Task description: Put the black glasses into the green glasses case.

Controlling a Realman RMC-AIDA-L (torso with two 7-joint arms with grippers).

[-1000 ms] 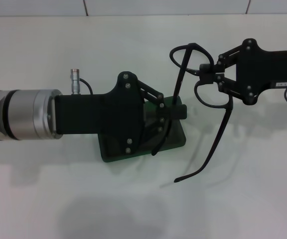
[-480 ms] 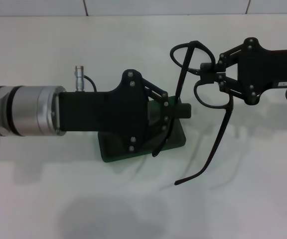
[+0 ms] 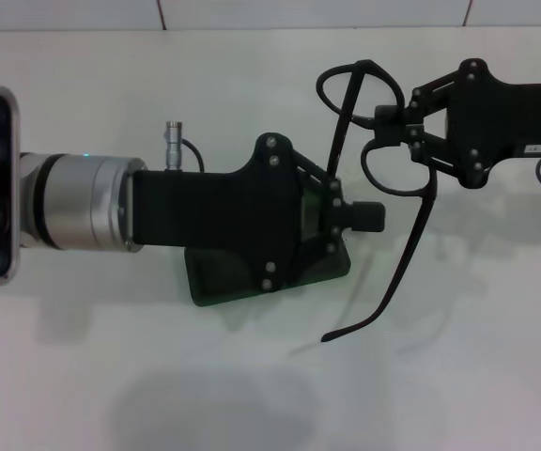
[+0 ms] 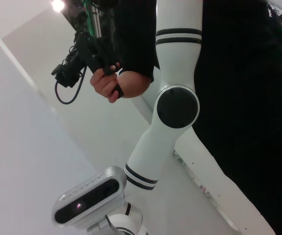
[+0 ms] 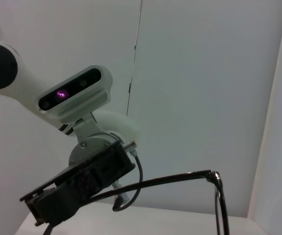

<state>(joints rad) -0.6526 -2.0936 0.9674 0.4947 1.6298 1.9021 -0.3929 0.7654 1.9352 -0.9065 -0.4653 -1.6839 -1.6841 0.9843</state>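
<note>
In the head view my right gripper [image 3: 384, 129] is shut on the bridge of the black glasses [image 3: 413, 235] and holds them in the air to the right of the green glasses case [image 3: 216, 282]. Both temple arms are unfolded and hang toward the table. The case lies on the white table, mostly hidden under my left gripper [image 3: 368, 216], which reaches over it with its fingers together past the case's right edge. I cannot tell whether the case is open. The right wrist view shows one temple arm [image 5: 170, 181] and the left gripper [image 5: 77, 193] beyond it.
The white table [image 3: 252, 395] stretches around the case, with a wall along its far edge. The left wrist view shows my white arm [image 4: 177, 105] and a person in black clothing whose hand [image 4: 116, 83] holds a black device.
My left arm has moved right over the case, its fingertips now past the case's right edge. My right gripper with the glasses has shifted slightly left and farther back.
</note>
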